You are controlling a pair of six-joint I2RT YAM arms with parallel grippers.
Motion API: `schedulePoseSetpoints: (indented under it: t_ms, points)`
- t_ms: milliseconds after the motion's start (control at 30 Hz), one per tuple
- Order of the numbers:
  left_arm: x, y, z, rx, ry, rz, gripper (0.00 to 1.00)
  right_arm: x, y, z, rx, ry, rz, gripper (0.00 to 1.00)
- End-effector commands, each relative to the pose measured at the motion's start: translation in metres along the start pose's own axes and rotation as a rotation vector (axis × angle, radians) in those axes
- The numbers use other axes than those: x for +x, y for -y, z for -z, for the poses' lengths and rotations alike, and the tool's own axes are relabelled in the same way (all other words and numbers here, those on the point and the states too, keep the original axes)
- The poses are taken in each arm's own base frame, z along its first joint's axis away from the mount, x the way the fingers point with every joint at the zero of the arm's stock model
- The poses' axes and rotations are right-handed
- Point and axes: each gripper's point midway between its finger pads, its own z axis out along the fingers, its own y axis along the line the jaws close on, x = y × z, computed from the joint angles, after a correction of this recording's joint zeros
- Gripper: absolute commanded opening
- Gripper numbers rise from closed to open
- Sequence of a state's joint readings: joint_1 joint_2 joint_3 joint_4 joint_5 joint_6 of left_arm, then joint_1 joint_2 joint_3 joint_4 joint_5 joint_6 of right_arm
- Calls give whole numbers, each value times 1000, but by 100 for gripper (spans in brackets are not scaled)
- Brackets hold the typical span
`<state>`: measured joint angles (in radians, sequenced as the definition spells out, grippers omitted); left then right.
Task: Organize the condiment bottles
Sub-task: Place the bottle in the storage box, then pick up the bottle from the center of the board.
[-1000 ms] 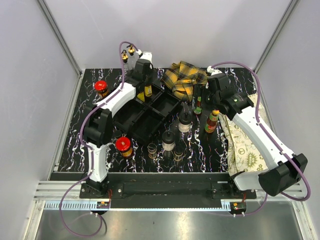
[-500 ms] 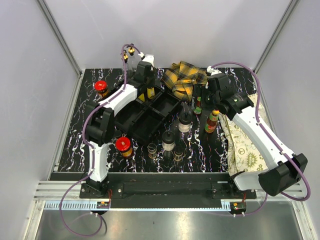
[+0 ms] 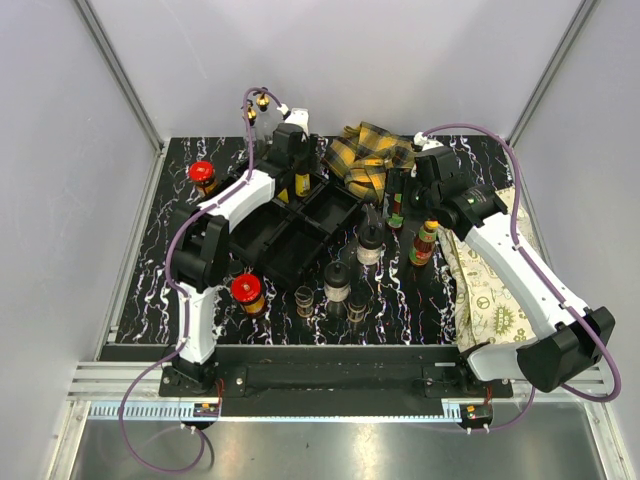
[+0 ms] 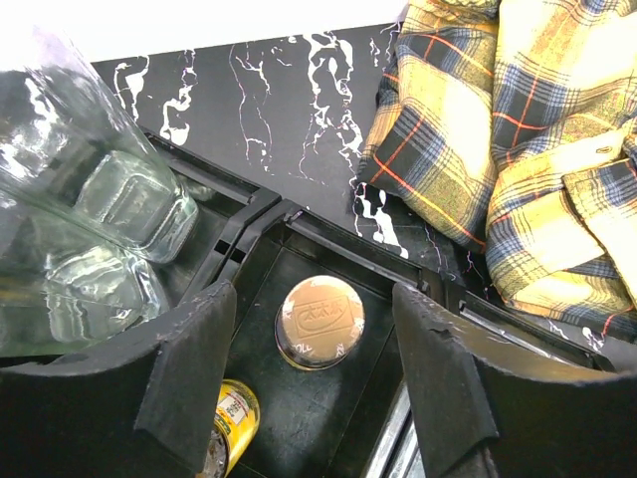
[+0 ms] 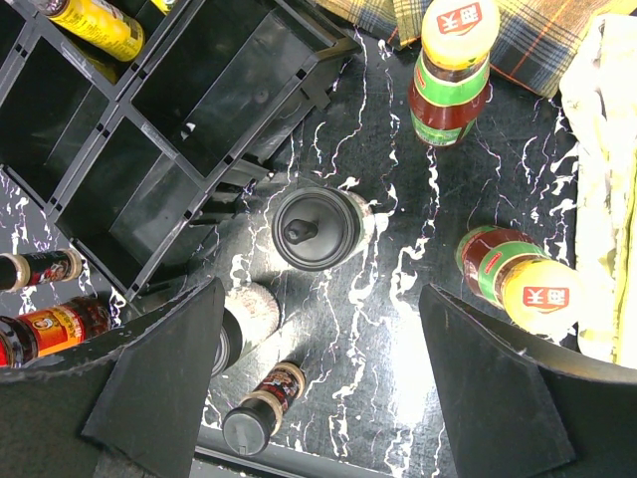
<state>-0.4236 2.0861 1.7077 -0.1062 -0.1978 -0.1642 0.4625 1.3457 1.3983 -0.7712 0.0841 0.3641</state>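
Observation:
My left gripper [image 4: 314, 299] stands open over the far compartment of the black tray [image 3: 290, 225]. A gold-lidded bottle [image 4: 318, 324] stands upright in the compartment under the gap, with space on both sides. A yellow-labelled bottle [image 4: 234, 418] is beside it. My right gripper [image 5: 323, 329] is open and empty, hanging above a black-capped shaker [image 5: 317, 229] on the table. Two yellow-capped sauce bottles [image 5: 458, 60] [image 5: 523, 289] stand to its right. Red-lidded jars [image 3: 203, 172] [image 3: 247, 290] stand left of the tray.
Clear glass bottles [image 4: 90, 209] crowd the left gripper's left side. The yellow plaid cloth [image 3: 370, 155] lies behind the tray. A cream patterned cloth [image 3: 490, 290] covers the right edge. Small shakers [image 5: 261, 403] [image 5: 244, 319] stand near the table's front edge.
The left gripper has opened and let go of the gold-lidded bottle, which now stands in the tray's far compartment. The right arm has not moved.

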Motion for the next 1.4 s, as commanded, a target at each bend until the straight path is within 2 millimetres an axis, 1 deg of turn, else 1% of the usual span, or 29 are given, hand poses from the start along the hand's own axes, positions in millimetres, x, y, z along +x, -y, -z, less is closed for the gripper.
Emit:
schedulePoseSetpoints:
  t_ms: [0, 133, 233, 333, 400, 433, 467, 500, 533, 567, 600, 633, 667, 700, 733, 800, 833, 967, 1000, 1033, 1100, 1133, 1167, 1200, 1233, 1267, 1300, 1333, 1367]
  points:
    - [-36, 3, 19, 11, 93, 9, 70, -6, -4, 1, -26, 27, -21, 88]
    - [-50, 6, 30, 13, 125, -2, 72, -7, -4, 4, -22, 37, -27, 88]
    - [-65, 8, 43, 17, 155, -4, 74, -9, -2, 7, -13, 50, -33, 89]
    - [-74, 8, 56, 17, 177, -3, 76, -11, 2, 11, 4, 65, -35, 90]
    - [-78, 8, 69, 20, 189, 1, 80, -12, 8, 13, 35, 74, -39, 94]
    - [-89, 7, 83, 24, 215, 9, 82, -10, 11, 14, 51, 71, -39, 97]
    - [-83, 8, 87, 29, 206, 5, 87, -11, 15, 14, 72, 76, -39, 100]
    - [-84, 9, 94, 39, 209, 2, 90, -10, 18, 14, 83, 76, -34, 100]
    - [-96, 12, 112, 73, 237, 7, 92, -9, 19, 13, 92, 66, -26, 100]
    - [-95, 13, 120, 88, 236, 10, 95, -8, 21, 12, 101, 63, -14, 100]
    - [-84, 12, 126, 94, 204, 22, 96, -9, 24, 11, 120, 68, -14, 100]
    - [-91, 13, 144, 118, 218, 33, 98, -10, 25, 10, 126, 67, -11, 100]
    - [-89, 13, 152, 127, 210, 41, 99, -11, 27, 8, 135, 69, 0, 100]
    - [-74, 12, 157, 132, 166, 55, 99, -14, 28, 7, 144, 75, 3, 100]
    - [-81, 13, 175, 158, 186, 65, 99, -17, 29, 4, 154, 81, 11, 100]
    - [-72, 13, 189, 177, 166, 84, 99, -23, 29, 1, 166, 94, 24, 100]
    - [-69, 12, 202, 191, 169, 93, 99, -29, 29, -4, 167, 110, 33, 100]
    - [-49, 8, 226, 208, 137, 117, 99, -40, 30, -15, 186, 131, 43, 100]
    - [-50, 7, 236, 220, 148, 121, 99, -42, 30, -21, 190, 131, 44, 100]
    - [-37, 5, 236, 215, 124, 121, 99, -43, 30, -23, 192, 130, 43, 100]
    - [-28, 1, 245, 210, 109, 135, 99, -44, 32, -34, 205, 120, 42, 100]
    - [-17, -1, 246, 205, 87, 136, 99, -44, 34, -38, 212, 116, 39, 100]
    - [-10, -3, 248, 199, 73, 144, 99, -45, 35, -42, 217, 114, 37, 100]
    - [-8, -6, 253, 188, 78, 151, 99, -43, 36, -51, 225, 103, 38, 100]
    - [-5, -8, 256, 180, 77, 157, 99, -44, 37, -55, 231, 100, 34, 100]
    - [5, -11, 256, 169, 59, 162, 99, -44, 40, -58, 239, 95, 35, 100]
    - [3, -15, 263, 159, 74, 170, 99, -44, 42, -65, 248, 88, 31, 100]
    - [7, -17, 264, 152, 68, 173, 99, -45, 45, -67, 261, 88, 24, 100]
    - [10, -19, 270, 148, 72, 174, 99, -46, 48, -70, 269, 87, 16, 99]
